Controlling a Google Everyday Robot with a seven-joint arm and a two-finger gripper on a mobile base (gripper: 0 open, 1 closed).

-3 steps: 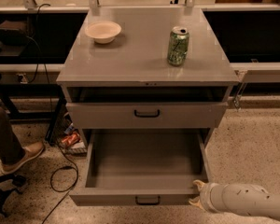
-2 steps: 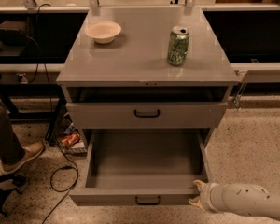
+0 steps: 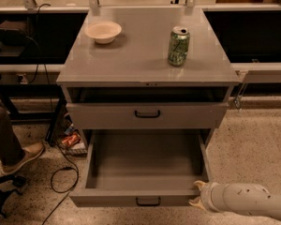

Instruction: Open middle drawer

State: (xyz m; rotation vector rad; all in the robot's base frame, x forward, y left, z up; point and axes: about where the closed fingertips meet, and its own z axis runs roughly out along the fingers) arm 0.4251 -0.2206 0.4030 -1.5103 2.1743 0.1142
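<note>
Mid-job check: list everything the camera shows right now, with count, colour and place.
cabinet: one, grey, centre
bowl: one, cream, cabinet top, back left
can: one, green, upright, cabinet top, right
upper drawer: one, grey, black handle, just under the top
middle drawer: one, grey, black handle, pulled far out
cable: one, black, floor, left of cabinet
orange item: one, floor by cabinet's left side; cannot tell what
shoe: one, brown, on a person's foot, far left
arm: one, white, lower right
gripper: one, cream, at middle drawer's front right corner
</note>
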